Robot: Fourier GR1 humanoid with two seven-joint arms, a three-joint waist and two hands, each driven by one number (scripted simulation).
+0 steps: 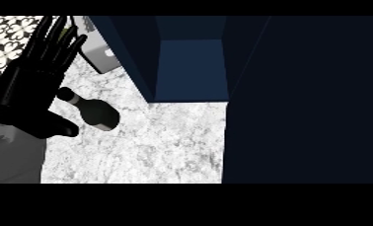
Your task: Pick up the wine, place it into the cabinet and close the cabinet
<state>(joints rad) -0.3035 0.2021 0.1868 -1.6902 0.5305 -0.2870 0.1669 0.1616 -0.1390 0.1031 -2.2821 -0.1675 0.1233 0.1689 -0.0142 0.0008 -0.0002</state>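
Where the marbled counter [160, 146] meets the dark blue cabinet [191, 67], whose door [299, 101] hangs open at the right, the wine bottle [93, 110] lies on its side, neck toward the upper left. The left hand [36, 82] is just beside it, fingers straight and released, grasping nothing. No label or writing is readable. A grey box [100, 55] sits behind.

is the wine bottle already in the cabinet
No, the wine bottle lies on the counter beside the left hand, outside the open cabinet.
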